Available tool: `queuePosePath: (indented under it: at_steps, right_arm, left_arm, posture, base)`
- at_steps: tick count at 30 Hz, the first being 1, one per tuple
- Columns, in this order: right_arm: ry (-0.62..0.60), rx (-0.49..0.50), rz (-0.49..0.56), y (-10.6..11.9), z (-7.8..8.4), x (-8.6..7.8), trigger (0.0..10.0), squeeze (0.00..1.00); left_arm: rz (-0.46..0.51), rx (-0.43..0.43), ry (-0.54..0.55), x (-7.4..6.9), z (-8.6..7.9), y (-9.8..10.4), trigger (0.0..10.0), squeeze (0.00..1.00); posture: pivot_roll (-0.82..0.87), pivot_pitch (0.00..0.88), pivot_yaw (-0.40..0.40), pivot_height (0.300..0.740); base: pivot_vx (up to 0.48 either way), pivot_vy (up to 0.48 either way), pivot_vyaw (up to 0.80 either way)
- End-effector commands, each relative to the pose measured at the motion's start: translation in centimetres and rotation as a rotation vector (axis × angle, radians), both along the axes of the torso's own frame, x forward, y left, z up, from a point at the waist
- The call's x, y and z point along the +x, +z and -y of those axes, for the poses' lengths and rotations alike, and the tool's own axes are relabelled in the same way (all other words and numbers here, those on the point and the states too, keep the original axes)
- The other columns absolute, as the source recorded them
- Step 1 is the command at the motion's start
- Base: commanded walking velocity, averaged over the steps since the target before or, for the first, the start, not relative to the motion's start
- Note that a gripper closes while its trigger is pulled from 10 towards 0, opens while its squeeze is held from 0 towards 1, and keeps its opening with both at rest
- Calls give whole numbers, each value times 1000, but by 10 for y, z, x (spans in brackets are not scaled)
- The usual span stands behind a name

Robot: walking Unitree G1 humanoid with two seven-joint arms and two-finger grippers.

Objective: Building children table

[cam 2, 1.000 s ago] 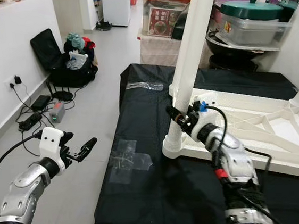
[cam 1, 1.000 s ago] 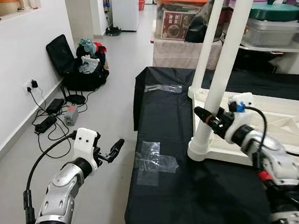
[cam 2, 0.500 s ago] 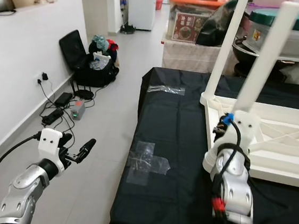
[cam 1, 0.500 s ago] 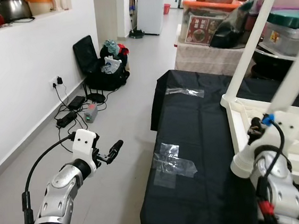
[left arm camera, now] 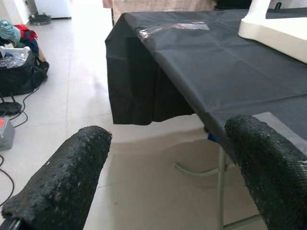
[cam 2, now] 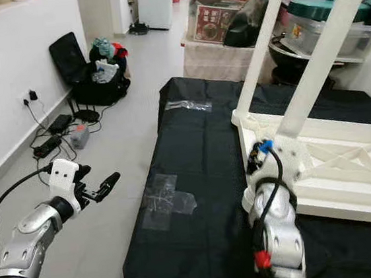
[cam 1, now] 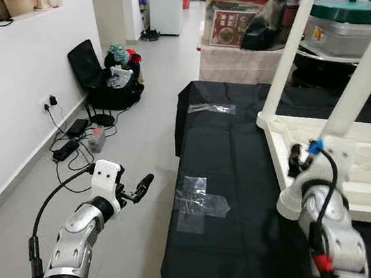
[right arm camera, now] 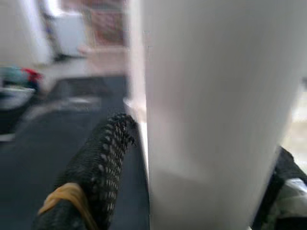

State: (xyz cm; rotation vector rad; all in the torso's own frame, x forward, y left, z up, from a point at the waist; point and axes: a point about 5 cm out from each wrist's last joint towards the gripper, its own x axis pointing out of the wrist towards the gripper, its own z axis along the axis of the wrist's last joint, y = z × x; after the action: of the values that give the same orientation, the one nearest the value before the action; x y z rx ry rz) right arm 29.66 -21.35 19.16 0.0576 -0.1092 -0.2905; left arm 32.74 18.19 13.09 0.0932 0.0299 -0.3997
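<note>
The surface is draped in black cloth; an upturned white kids' table and clear tape patches are laid on it.

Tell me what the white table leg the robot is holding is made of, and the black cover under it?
The white table leg looks like smooth plastic: even white with a soft sheen and no wood grain, though painted wood is possible. The right hand grips it near its base. The black cover looks like thin cloth or plastic sheeting: it shows fold creases, hangs limp over the edge, and is patched with clear tape.

Silver arms, black knobbly claw fingers
</note>
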Motion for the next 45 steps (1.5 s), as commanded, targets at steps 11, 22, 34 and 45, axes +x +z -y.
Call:
queuePosePath:
  at_steps: [11,22,34,45]
  right_arm:
    - [525,-36,-110,-29,17,33,9882,0]
    - [542,20,-98,-37,1,47,0,0]
    - [442,3,-43,-34,19,42,0,0]
    - [-577,168,-156,-61,46,-32,0,0]
  left_arm:
    - [6,15,-7,2,5,0,10000,0]
    - [10,18,-2,1,4,1,10000,0]
    - [10,20,-5,2,3,2,10000,0]
    - [-3,26,-10,2,1,0,10000,0]
  posture:
    - [67,0,-121,740]
    - [82,0,-123,740]
    - [59,0,-111,740]
    - [47,0,-96,740]
  base:
    - [0,0,0]
    - [0,0,0]
    - [0,0,0]
    - [0,0,0]
